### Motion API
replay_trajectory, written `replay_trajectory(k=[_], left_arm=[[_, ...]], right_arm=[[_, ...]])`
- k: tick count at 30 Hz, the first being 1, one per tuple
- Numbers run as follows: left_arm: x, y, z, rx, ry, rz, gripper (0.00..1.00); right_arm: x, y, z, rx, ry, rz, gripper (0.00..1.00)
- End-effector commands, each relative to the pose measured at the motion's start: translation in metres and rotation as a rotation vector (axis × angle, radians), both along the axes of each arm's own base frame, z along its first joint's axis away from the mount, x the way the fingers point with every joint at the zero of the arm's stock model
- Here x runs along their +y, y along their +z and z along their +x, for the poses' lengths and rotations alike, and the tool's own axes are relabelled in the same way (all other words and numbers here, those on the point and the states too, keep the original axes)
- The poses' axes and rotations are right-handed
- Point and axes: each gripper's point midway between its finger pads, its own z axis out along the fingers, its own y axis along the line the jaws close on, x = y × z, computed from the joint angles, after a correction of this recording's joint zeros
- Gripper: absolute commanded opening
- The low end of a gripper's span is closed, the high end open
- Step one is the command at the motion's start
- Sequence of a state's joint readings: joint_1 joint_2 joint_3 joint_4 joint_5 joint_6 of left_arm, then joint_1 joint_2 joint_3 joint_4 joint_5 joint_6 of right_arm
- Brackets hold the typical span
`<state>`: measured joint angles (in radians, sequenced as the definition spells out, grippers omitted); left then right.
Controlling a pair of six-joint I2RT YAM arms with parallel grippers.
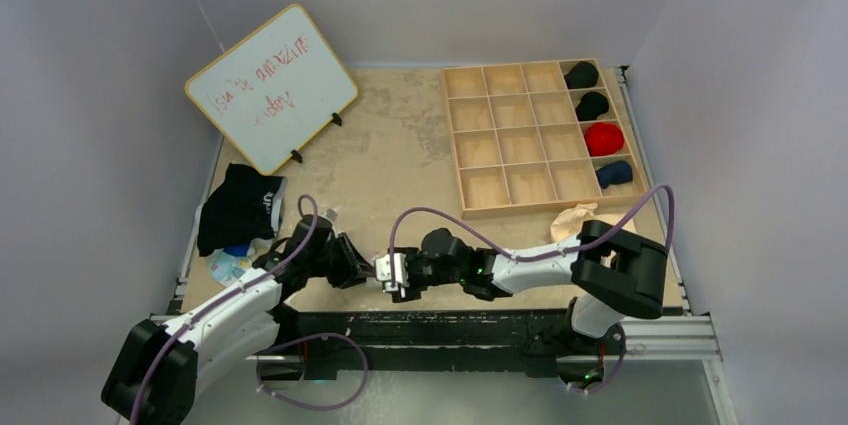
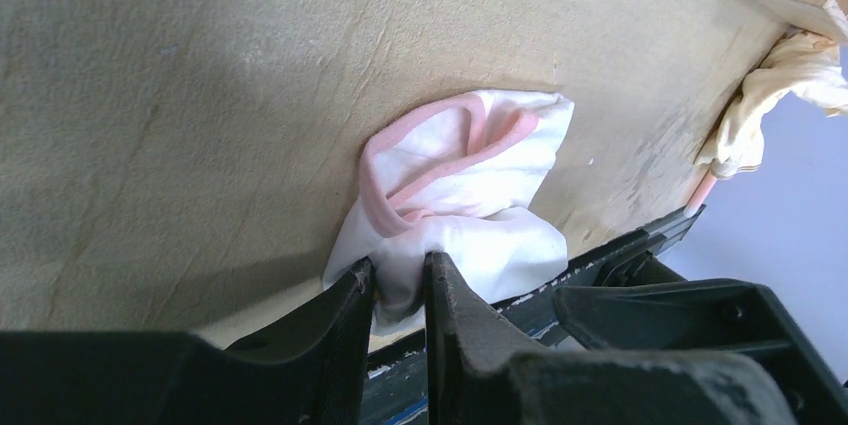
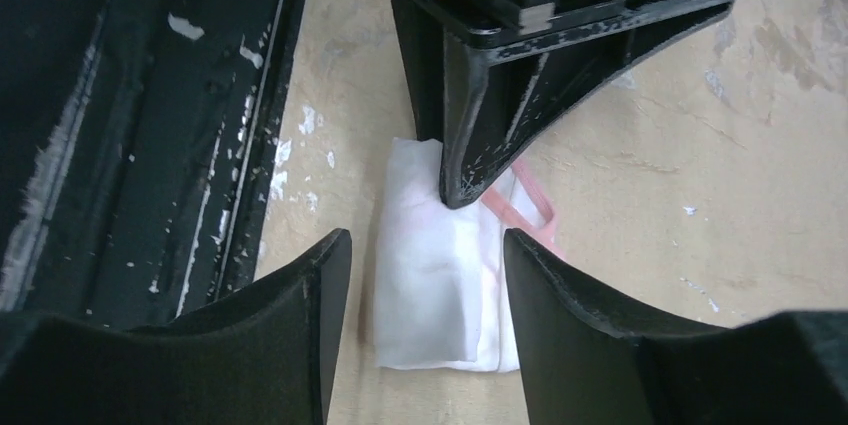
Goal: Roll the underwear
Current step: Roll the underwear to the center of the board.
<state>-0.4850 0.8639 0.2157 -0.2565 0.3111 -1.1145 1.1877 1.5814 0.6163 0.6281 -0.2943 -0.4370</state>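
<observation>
A white underwear with pink trim (image 2: 470,185) lies partly rolled on the tan table near the front edge. It shows in the right wrist view (image 3: 440,265) and as a small white patch in the top view (image 1: 385,267). My left gripper (image 2: 400,280) is shut on a fold of its near end; in the top view it (image 1: 362,270) sits just left of the cloth. My right gripper (image 3: 428,255) is open, its fingers straddling the other end of the roll, not closed on it. In the top view it (image 1: 392,275) meets the left gripper tip to tip.
A wooden compartment tray (image 1: 520,135) stands at the back right with rolled dark and red garments (image 1: 603,138) in its right column. A beige cloth (image 1: 575,217) lies by the tray. A dark garment pile (image 1: 238,207) is at left. A whiteboard (image 1: 270,85) leans behind.
</observation>
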Motion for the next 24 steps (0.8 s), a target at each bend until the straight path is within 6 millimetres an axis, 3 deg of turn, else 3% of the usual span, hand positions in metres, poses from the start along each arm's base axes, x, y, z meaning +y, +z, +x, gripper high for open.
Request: replay_trajectory(k=[1,9,12,14,17,21,24], left_arm=[[0.010,-0.008,-0.005,0.016,-0.013,0.070,0.22],[0.011,-0.007,-0.006,0.019,-0.015,0.079,0.21],[0.011,-0.006,-0.006,0.015,-0.018,0.080,0.22],[0.011,-0.003,-0.004,0.007,-0.017,0.076,0.22],[0.008,0.007,0.000,-0.004,-0.001,0.053,0.31],[0.009,0.034,0.014,-0.045,0.039,0.073,0.52],[0.014,0.050,0.022,-0.087,0.066,0.092,0.55]], right_arm=[[-0.002,-0.014,0.012,-0.182,-0.001,-0.073,0.58],[-0.017,-0.042,0.009,-0.190,-0.025,-0.143,0.42],[-0.020,-0.041,0.020,-0.199,-0.099,-0.143,0.33],[-0.021,-0.041,0.015,-0.168,-0.089,-0.149,0.26],[-0.019,-0.044,0.005,-0.065,-0.076,-0.169,0.17],[-0.018,-0.045,-0.009,0.157,-0.047,-0.184,0.11],[-0.020,-0.041,-0.011,0.366,-0.029,-0.154,0.10]])
